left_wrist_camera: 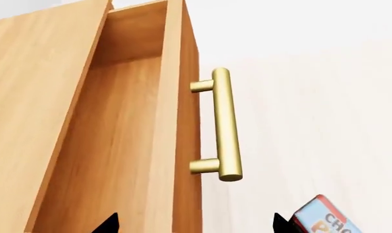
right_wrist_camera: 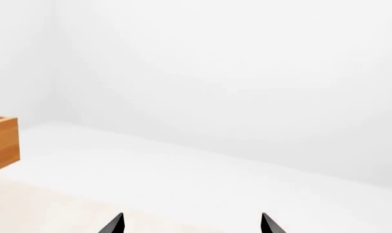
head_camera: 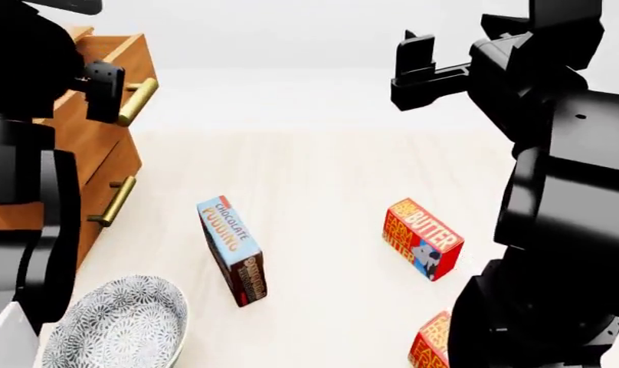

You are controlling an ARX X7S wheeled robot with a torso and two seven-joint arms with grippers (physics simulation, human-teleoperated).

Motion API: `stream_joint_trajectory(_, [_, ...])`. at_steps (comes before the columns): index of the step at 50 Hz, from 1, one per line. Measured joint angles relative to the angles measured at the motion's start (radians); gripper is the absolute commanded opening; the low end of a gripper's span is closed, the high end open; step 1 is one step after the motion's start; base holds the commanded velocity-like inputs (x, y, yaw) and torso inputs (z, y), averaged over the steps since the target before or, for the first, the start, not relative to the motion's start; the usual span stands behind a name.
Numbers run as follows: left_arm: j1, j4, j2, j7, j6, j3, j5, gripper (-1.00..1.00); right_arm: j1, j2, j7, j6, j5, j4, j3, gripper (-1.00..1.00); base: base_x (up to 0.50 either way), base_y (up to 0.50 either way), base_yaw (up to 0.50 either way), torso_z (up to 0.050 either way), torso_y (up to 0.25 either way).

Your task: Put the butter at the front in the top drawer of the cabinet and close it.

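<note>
Top drawer [left_wrist_camera: 128, 121] pulled open, its brass handle [left_wrist_camera: 223, 124] just ahead of the left gripper [left_wrist_camera: 192, 224], whose jaws are apart and empty. Right gripper [right_wrist_camera: 190, 224] open too, empty, raised. Front butter [head_camera: 429, 340] lies on the desk [head_camera: 320, 176] beside the right arm's base, nearer that arm; long axis hidden. Second butter carton [head_camera: 423, 238] lies beyond it.

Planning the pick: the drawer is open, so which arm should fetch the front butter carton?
Right, probably. The front butter lies beside the right arm's base, and the right end effector is open and empty. The left end effector is up by the top drawer.
</note>
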Motion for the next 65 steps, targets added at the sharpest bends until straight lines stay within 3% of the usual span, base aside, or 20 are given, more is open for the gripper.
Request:
stream_joint_trajectory(15, [0.042,-0.005,0.008,-0.014,0.005,-0.04,-0.022,1.0,-0.013,0.007,0.039,-0.004,0.044,0.005,0.004,1.0,0.0,0.0,0.0,0.0,0.0])
stream_joint_trajectory(28, [0.093,0.056,-0.004,0.141,-0.016,0.051,0.01,1.0,-0.013,0.009,0.058,0.003,0.065,0.003,-0.001,1.0,0.0,0.0,0.0,0.0,0.0])
stream_joint_trajectory(38, [0.101,0.081,0.013,0.191,-0.018,0.096,-0.012,1.0,-0.013,0.012,0.065,0.01,0.075,-0.005,-0.002,1.0,0.0,0.0,0.0,0.0,0.0])
stream_joint_trajectory(59, [0.056,-0.027,0.136,0.039,0.104,0.015,-0.164,1.0,-0.025,0.019,0.069,0.017,0.086,-0.022,0.007,1.0,0.0,0.0,0.0,0.0,0.0])
stream_joint_trajectory(65, [0.061,-0.033,0.154,-0.008,0.138,0.039,-0.224,1.0,-0.028,0.022,0.069,0.018,0.086,-0.024,0.011,1.0,0.0,0.0,0.0,0.0,0.0])
